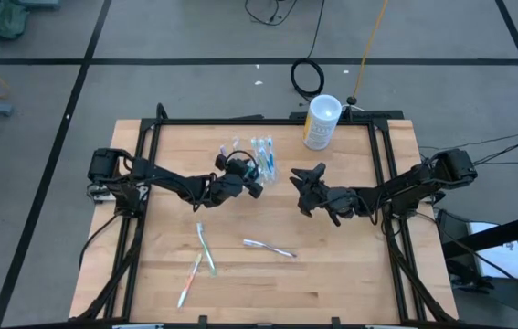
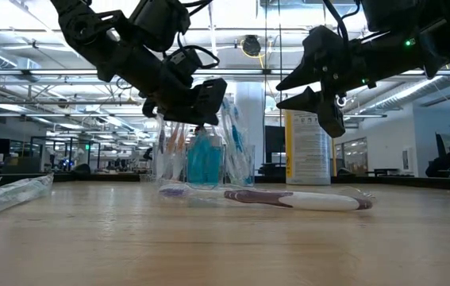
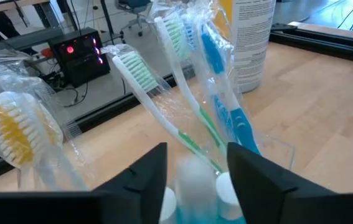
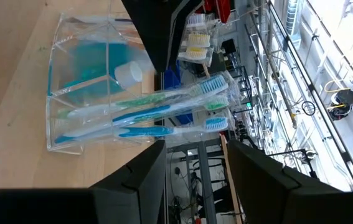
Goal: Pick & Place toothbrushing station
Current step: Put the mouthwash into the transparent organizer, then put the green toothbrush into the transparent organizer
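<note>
Your left gripper (image 1: 251,175) hovers over the clear holder (image 4: 80,93) at the surface's far middle, fingers parted around a white-capped tube (image 3: 192,186) — lift straight up, clear of the bristles. Right gripper (image 1: 302,192) waits beside, fingers wide.

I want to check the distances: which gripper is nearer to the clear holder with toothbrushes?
Left. The left gripper hangs directly over the clear holder; the right gripper waits apart, beside it.

Left gripper (image 1: 257,170): arm reaching inward, jaws parted, pointing nearly sideways.
Right gripper (image 1: 301,190): raised at centre, jaws apart.
</note>
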Available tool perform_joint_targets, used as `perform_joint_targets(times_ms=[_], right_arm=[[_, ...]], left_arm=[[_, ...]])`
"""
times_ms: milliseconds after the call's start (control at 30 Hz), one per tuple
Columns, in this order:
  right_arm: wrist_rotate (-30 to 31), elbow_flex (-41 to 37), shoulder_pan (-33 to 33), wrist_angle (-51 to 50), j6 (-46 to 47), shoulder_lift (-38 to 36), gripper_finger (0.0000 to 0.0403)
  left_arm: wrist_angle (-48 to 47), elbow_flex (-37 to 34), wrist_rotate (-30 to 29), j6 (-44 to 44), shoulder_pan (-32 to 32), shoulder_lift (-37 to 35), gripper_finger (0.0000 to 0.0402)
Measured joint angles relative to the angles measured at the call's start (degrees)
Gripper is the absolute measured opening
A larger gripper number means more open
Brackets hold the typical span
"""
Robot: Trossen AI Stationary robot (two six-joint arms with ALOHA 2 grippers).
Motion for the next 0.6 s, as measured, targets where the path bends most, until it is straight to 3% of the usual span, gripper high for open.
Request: perform_joint_targets(times_ms=[233, 600], right_arm=[[0.0, 0.0, 0.0, 0.0, 0.0, 0.0, 0.0167], [0.0, 0.0, 0.0, -0.4, 0.1, 0.0, 0.0167]], left_arm=[[0.0, 0.0, 0.0, 1.1, 0.0, 0.0, 0.0217], [-0.9, 0.0, -0.1, 2.7, -1.9, -4.6, 0.0209]])
